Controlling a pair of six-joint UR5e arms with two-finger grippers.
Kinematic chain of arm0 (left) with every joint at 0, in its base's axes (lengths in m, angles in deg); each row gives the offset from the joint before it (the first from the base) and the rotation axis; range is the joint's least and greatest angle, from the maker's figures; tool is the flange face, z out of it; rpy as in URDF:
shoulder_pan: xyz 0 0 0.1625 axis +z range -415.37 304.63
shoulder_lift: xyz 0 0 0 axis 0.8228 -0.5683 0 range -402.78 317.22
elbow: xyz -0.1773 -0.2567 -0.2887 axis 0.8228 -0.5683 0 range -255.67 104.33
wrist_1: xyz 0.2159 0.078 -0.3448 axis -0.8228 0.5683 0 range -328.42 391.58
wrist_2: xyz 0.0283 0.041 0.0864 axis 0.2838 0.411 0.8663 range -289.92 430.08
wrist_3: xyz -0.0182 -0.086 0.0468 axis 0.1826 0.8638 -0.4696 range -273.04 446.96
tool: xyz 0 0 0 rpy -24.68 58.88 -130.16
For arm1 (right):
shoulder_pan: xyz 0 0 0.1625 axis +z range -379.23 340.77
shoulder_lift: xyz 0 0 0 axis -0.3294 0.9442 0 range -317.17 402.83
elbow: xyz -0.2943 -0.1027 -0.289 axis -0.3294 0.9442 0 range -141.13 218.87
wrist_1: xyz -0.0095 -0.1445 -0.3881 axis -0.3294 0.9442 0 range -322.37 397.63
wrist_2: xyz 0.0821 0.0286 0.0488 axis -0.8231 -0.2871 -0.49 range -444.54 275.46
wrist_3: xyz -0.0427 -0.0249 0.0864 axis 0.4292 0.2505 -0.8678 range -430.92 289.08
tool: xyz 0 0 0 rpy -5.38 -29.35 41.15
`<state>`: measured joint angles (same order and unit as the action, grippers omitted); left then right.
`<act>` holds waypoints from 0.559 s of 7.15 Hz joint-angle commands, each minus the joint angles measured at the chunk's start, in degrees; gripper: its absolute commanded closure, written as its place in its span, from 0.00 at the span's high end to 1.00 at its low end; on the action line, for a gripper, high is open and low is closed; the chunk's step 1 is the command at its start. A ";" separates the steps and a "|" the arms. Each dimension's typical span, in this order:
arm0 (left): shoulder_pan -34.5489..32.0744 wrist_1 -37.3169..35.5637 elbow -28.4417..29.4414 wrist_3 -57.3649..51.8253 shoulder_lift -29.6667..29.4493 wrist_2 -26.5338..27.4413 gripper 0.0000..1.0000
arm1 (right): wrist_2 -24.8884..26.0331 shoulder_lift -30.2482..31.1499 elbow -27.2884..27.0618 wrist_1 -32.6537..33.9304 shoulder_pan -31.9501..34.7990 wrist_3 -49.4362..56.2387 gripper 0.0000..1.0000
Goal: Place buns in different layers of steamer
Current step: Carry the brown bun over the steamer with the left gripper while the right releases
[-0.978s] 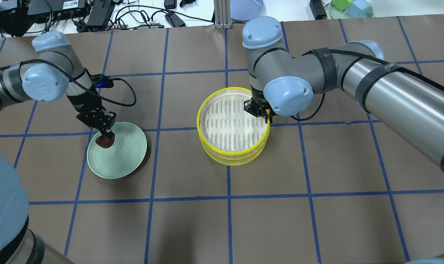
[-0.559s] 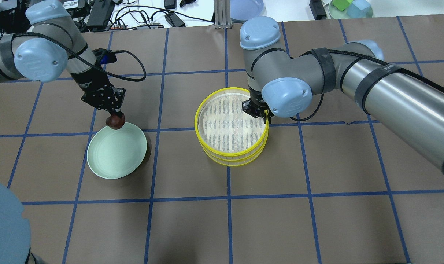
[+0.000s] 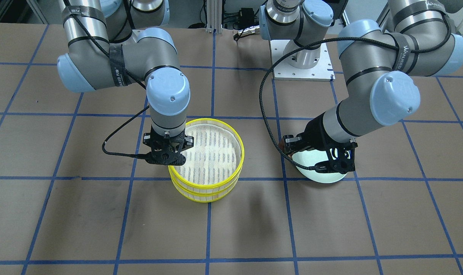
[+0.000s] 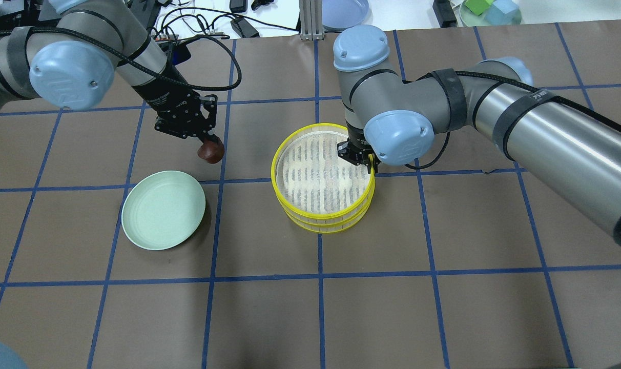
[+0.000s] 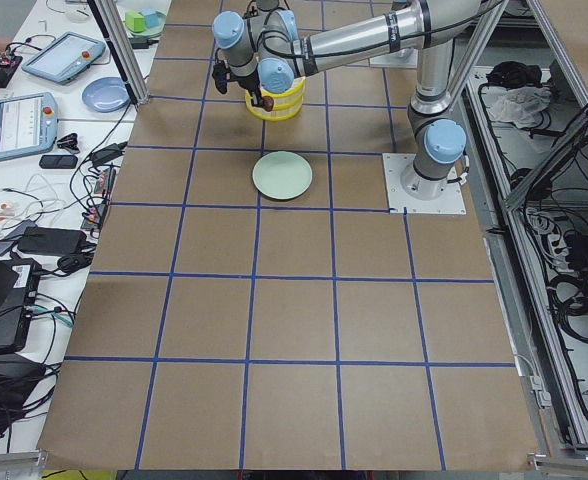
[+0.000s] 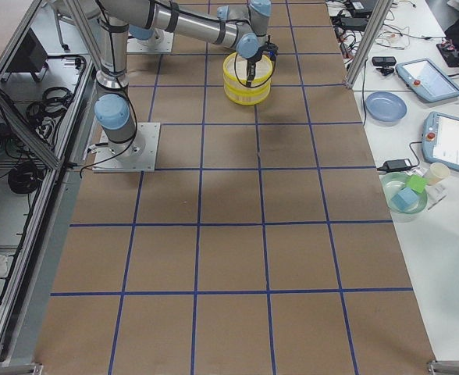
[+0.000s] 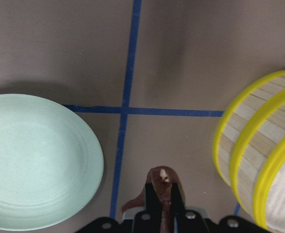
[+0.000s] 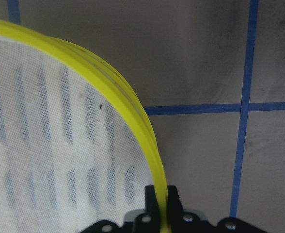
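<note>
The left gripper point(image 4: 208, 145) is clenched on the dark reddish-brown bun point(image 4: 211, 151), which hangs in the air over bare table point(image 4: 443, 230), between the pale green plate point(image 4: 163, 210) and the steamer point(image 4: 321, 179) and on their far side. A second ago this bun sat low over the plate's left part. Then it was at the plate's far rim, and now it has been carried up and to the right, clear of the plate altogether. In the left wrist view the bun point(image 7: 164, 182) is pinched between the fingers, with the plate point(image 7: 36, 160) to the left and the steamer's slatted wall point(image 7: 259, 145) to the right.

The right gripper point(image 4: 369, 164) has hardly moved. It stays closed on the yellow rim of the steamer's upper tier at its right edge, and the wrist view shows the rim point(image 8: 157, 179) running down between the fingers. The two tiers are still stacked, and the top one has edged slightly left since a second ago.
</note>
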<state>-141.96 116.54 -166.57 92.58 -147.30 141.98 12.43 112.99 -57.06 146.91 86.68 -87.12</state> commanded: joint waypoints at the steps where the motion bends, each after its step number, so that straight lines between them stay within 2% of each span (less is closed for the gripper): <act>1: -1.13 -0.58 0.01 5.88 1.33 -6.66 0.00 | 0.05 -0.02 0.05 0.05 -0.18 1.26 0.00; 2: -1.83 -0.76 0.01 8.68 1.42 -9.46 0.00 | 0.05 -0.02 0.05 0.05 -0.35 1.34 0.00; 3: -3.40 -1.45 -0.07 10.28 1.34 -9.75 0.00 | 0.05 -0.10 -0.04 -0.03 -0.53 1.17 0.00; 4: -4.37 -2.07 -0.16 12.73 0.90 -11.84 0.00 | 0.31 -0.19 -0.04 -0.12 -0.53 1.34 0.78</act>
<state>-145.03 115.18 -166.63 102.57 -146.09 132.21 12.56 112.88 -57.07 146.89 86.23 -85.88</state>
